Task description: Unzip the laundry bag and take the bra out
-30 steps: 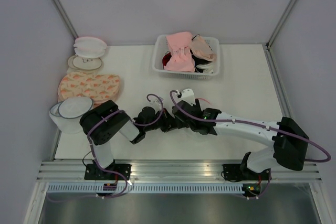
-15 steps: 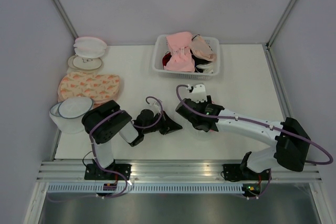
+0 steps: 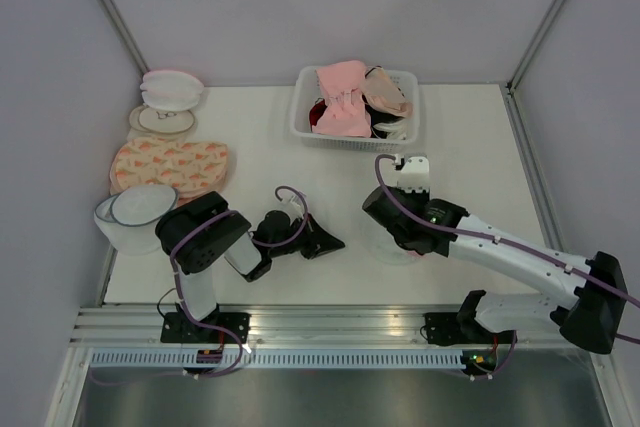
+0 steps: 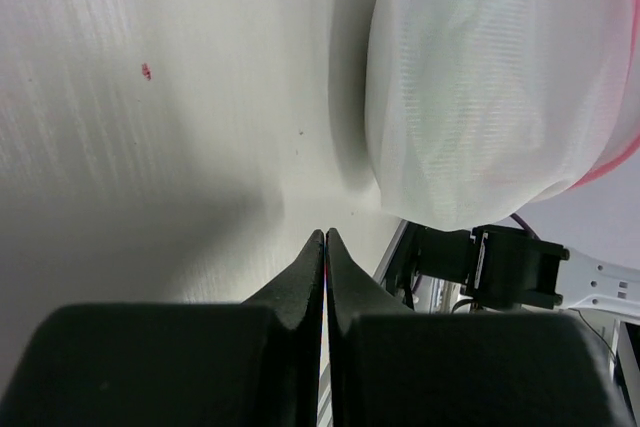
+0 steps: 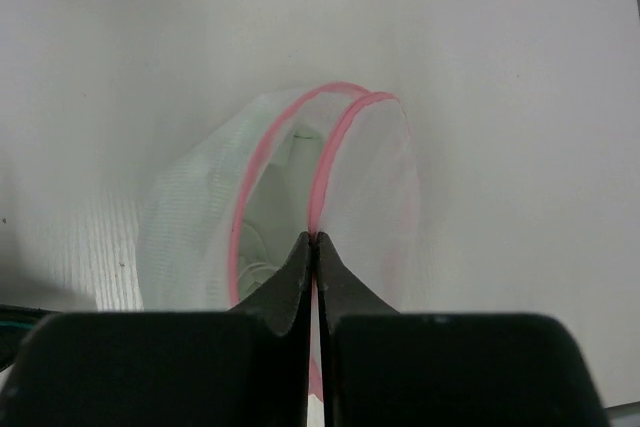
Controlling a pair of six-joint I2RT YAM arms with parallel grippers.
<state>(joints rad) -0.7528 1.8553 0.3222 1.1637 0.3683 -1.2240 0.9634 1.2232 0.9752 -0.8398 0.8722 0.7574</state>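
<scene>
The laundry bag (image 5: 200, 217), a white mesh dome with pink zipper trim, lies on the table with its two pink rims spread apart. Through the gap shows the pale mint bra (image 5: 262, 237). My right gripper (image 5: 317, 238) is shut on the right-hand pink rim. From above, the right gripper (image 3: 396, 239) sits over the laundry bag (image 3: 380, 251). My left gripper (image 4: 325, 233) is shut with nothing in it, low over the table, a short way left of the laundry bag (image 4: 480, 87). In the top view the left gripper (image 3: 335, 243) points right.
A white basket (image 3: 350, 143) of pink and beige bras stands at the back centre. Along the left wall lie flat orange-patterned bags (image 3: 170, 165), a white mesh dome with a dark rim (image 3: 135, 212) and round pale bags (image 3: 170, 89). Walls close in on both sides.
My right gripper has drawn to the right, away from the left gripper, and closed from open onto the bag's pink rim. The left gripper stays shut and has barely moved.
</scene>
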